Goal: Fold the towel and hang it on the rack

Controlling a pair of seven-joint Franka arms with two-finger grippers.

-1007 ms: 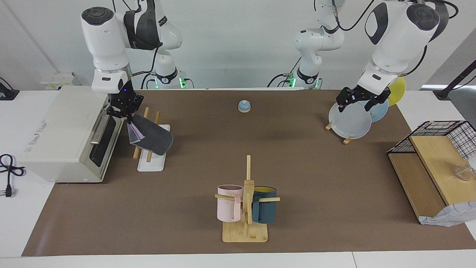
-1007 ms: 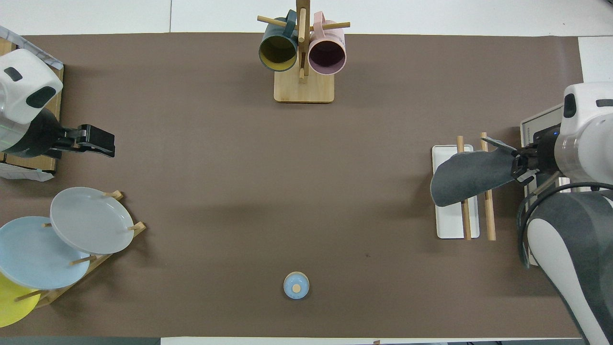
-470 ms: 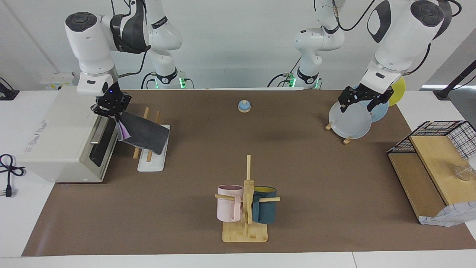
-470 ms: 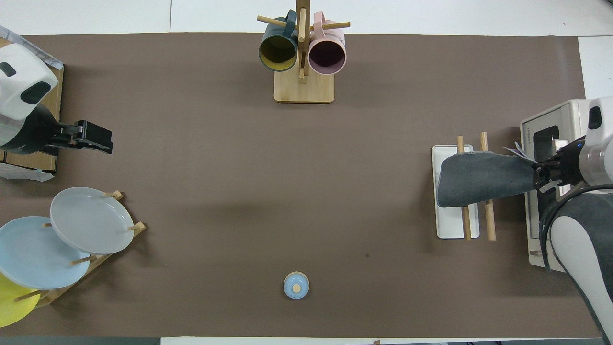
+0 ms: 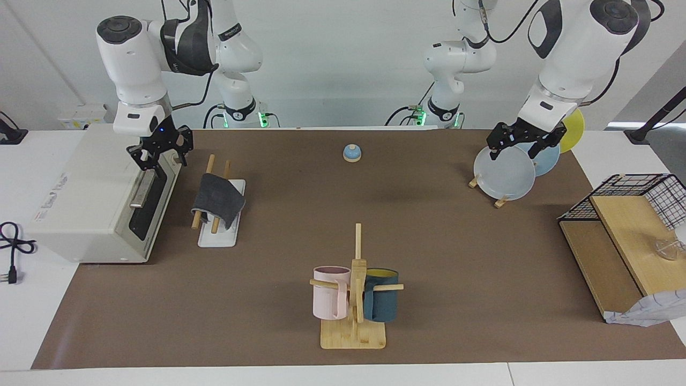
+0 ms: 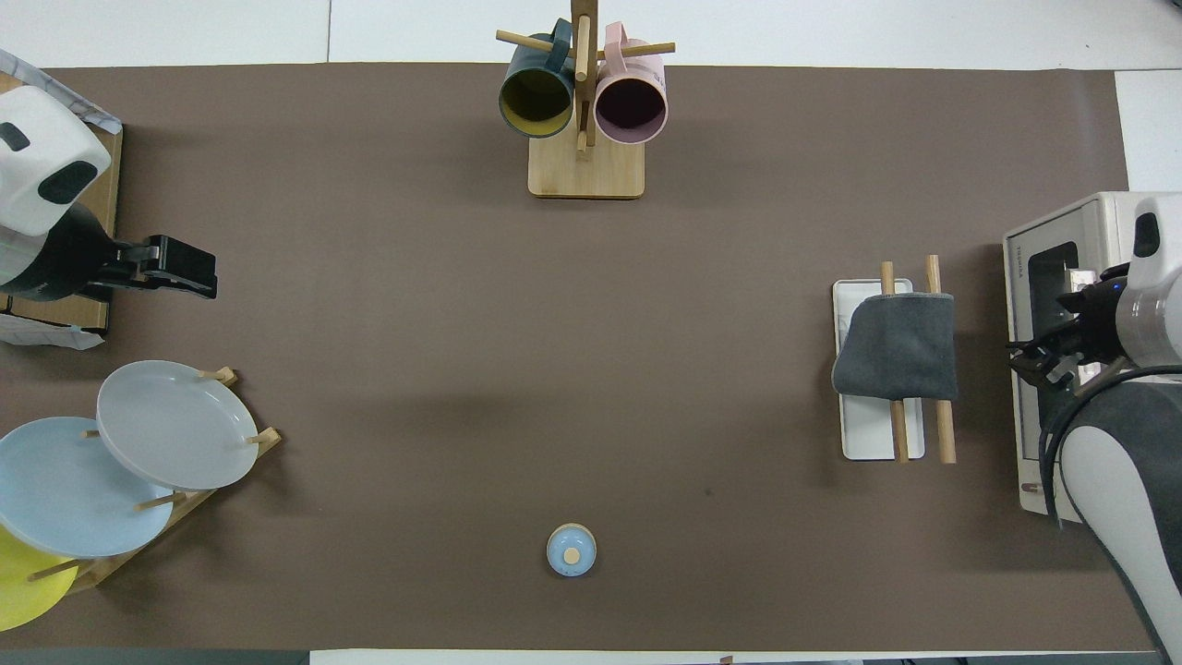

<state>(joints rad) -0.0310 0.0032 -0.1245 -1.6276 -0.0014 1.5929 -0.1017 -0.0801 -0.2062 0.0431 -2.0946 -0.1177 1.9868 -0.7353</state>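
Observation:
The towel hangs dark grey side out, draped over both wooden rods of the rack, and nothing holds it. My right gripper is open and empty, raised over the edge of the white oven beside the rack, clear of the towel. My left gripper waits open and empty in the air beside the plates at the left arm's end of the table.
A white toaster oven stands beside the rack. A bamboo stand with two mugs is far from the robots. A plate holder, a small blue bell and a wire shelf are also here.
My right gripper let go of the towel and opened, staying over the oven. The towel dropped and now drapes over both rods. The left gripper barely moved.

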